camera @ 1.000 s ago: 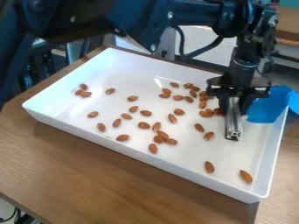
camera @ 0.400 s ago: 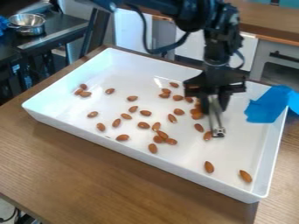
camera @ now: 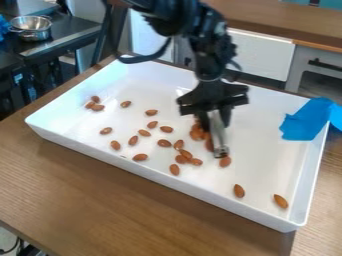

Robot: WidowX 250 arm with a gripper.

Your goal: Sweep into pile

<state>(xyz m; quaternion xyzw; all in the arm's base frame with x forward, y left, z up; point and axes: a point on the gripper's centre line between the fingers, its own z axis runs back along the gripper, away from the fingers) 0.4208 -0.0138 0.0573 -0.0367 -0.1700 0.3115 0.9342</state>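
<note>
Almonds lie across the white tray on the desk, some bunched right beside the silvery tool that my pincer has clamped, lying flat. A looser cluster sits close by, toward the near wall, and a single almond is by the tool's tip. The tool looks narrow for this work, so if I push hard, nuts could slip around its end and fan out instead of gathering. Too low and it might scrape or twist in my grip; too high and it would ride over them. Pushing the bunch fast into the cluster could scatter both. The two strays near the tray's near corner could easily be missed.
</note>
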